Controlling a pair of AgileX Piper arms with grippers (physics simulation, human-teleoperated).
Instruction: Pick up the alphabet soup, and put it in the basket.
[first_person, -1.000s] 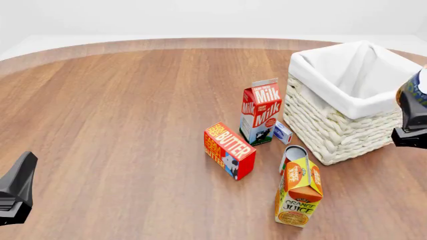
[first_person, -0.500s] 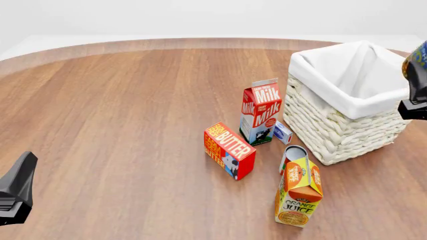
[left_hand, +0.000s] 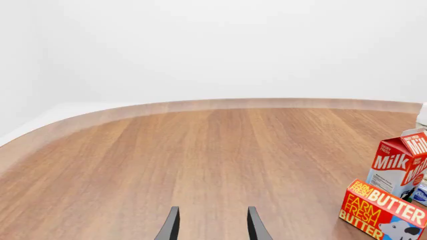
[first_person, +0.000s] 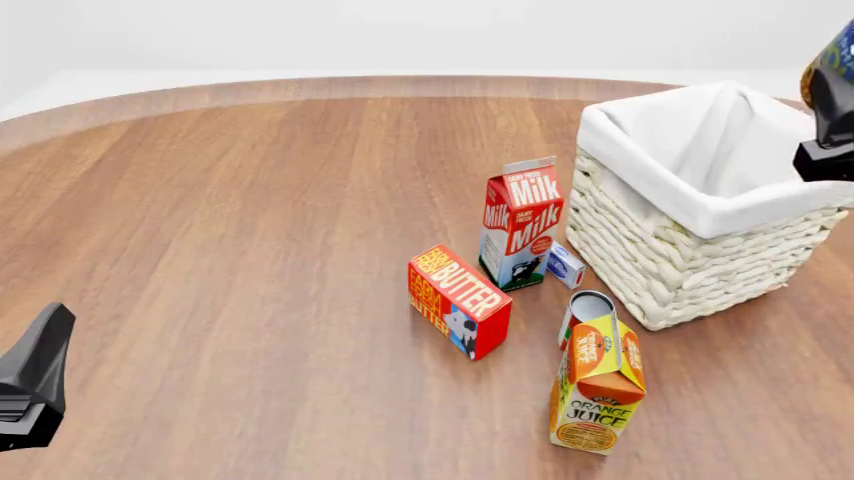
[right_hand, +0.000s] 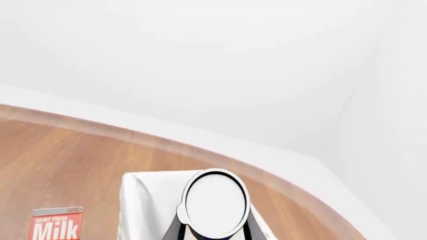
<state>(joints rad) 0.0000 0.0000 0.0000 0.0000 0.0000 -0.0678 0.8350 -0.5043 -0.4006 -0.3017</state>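
Smooth wood-grain table (first_person: 240, 220); rough woven wicker basket (first_person: 667, 250) lined with matt white cloth; beside it, printed milk carton (first_person: 521, 222) looks like paper

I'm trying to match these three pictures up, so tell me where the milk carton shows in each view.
Front view: the milk carton stands mid-table, just left of the basket.
Left wrist view: at the right edge, behind the butter box, partly cut off.
Right wrist view: only its top shows at the bottom left edge, beside the basket's white liner.
Shared landmark: the table's curved far edge appears in all three.
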